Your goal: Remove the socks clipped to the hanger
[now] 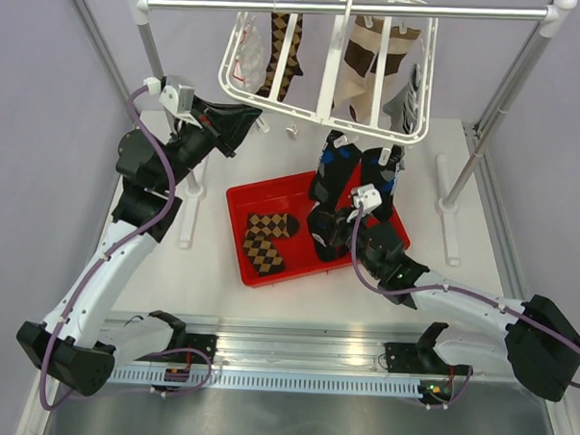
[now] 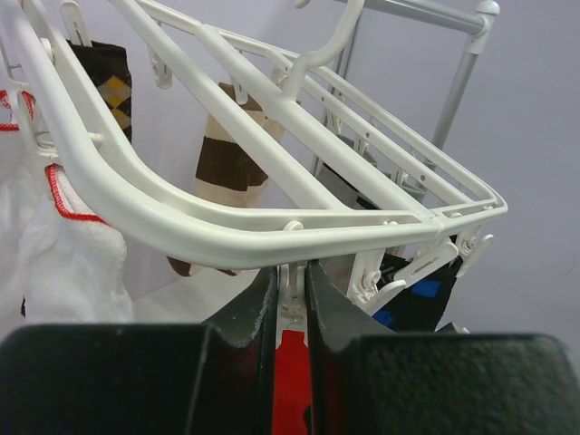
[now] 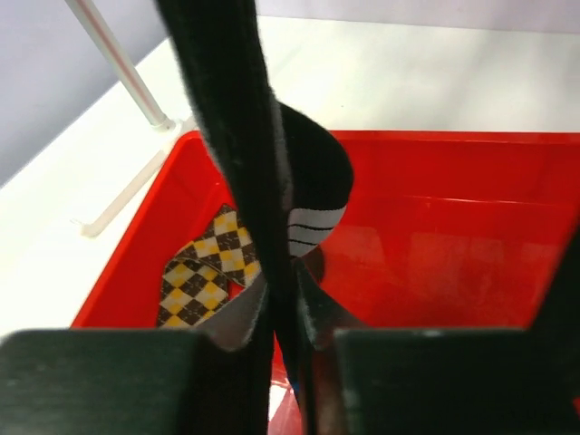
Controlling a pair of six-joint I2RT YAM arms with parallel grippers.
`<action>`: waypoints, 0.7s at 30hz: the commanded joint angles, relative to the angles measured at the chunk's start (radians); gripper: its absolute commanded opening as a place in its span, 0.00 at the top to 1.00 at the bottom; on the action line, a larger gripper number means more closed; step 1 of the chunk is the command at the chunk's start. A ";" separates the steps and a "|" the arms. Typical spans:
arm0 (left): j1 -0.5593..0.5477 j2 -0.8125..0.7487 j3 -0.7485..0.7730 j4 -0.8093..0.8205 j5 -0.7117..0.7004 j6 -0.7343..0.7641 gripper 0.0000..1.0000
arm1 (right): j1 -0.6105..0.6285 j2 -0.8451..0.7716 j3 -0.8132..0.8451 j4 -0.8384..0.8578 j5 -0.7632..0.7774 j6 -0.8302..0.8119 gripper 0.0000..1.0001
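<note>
The white hanger (image 1: 228, 84) hangs from the silver rail with socks clipped under it: a brown argyle sock (image 1: 283, 46), a brown-cream striped sock (image 1: 362, 67) and a grey sock (image 1: 407, 105). Two black socks with blue marks (image 1: 334, 171) dangle from clips at its near edge, over the red tray. My left gripper (image 1: 250, 118) is at the hanger's near left corner. In the left wrist view the left gripper (image 2: 291, 277) is shut on a small white clip (image 2: 292, 292) under the frame (image 2: 227, 228). My right gripper (image 1: 333, 222) (image 3: 283, 292) is shut on a black sock (image 3: 234, 109).
A red tray (image 1: 235, 202) (image 3: 435, 263) on the table holds one argyle sock (image 1: 266, 241) (image 3: 201, 274). The silver rail stand (image 1: 507, 87) has posts and white feet on both sides. A white cloth with red trim (image 2: 56, 237) hangs at the hanger's left end.
</note>
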 commanded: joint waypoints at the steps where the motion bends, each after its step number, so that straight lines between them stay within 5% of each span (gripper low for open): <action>1: -0.007 0.005 0.036 -0.014 0.024 -0.013 0.82 | -0.003 -0.036 0.005 0.055 0.010 0.013 0.86; 4: -0.007 0.008 0.031 -0.031 0.037 -0.015 0.67 | -0.001 -0.089 0.009 0.016 0.026 0.013 0.99; 9: -0.007 -0.031 -0.050 -0.058 0.045 -0.041 0.44 | -0.001 -0.152 0.032 -0.035 0.022 0.004 0.99; 15: -0.007 -0.116 -0.147 -0.113 0.033 -0.070 0.36 | 0.013 -0.159 0.062 -0.067 0.022 -0.009 0.99; 21: -0.039 -0.188 -0.216 -0.101 0.171 -0.098 0.34 | 0.029 -0.143 0.069 -0.067 0.045 -0.013 0.99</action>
